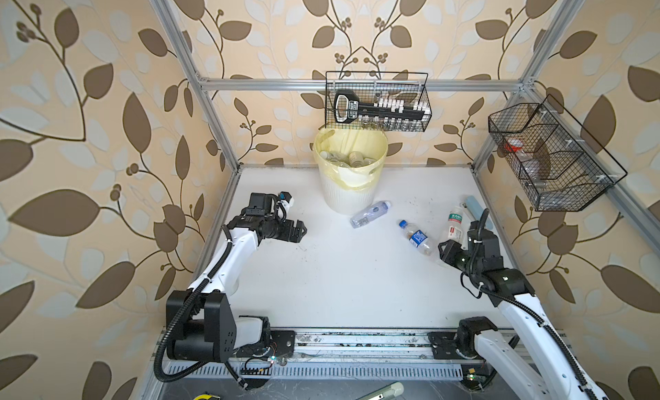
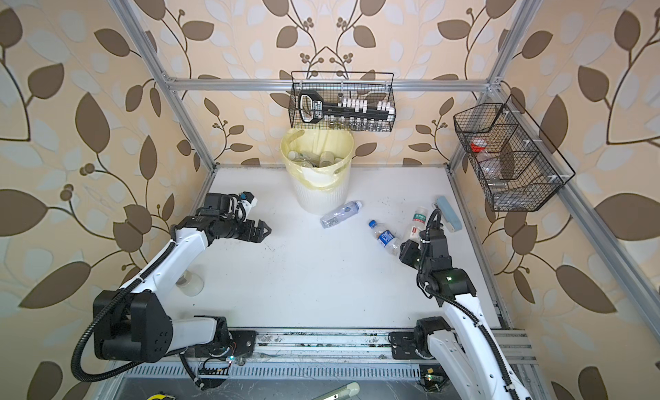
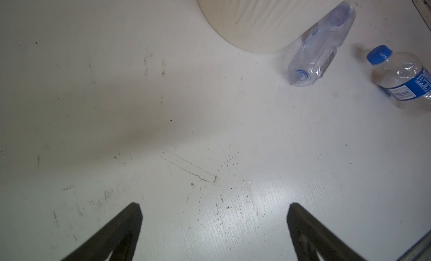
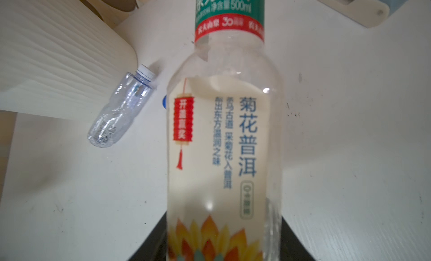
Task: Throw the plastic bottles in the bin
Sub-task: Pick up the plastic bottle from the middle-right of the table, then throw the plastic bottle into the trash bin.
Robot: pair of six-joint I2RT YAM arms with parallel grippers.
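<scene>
Right gripper is closing on tea bottle (image 4: 224, 143); left gripper (image 3: 214, 206) hangs wide open, holding nothing, over table (image 3: 210, 122).

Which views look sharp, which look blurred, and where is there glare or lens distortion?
In both top views the scene is sharp, but the frame posts splay outward, a wide-lens look; in the left wrist view the table shows a pale sheen and the left pincer is soft-edged; in the right wrist view the tea bottle fills the picture, its print slightly blurred, with glints.
</scene>
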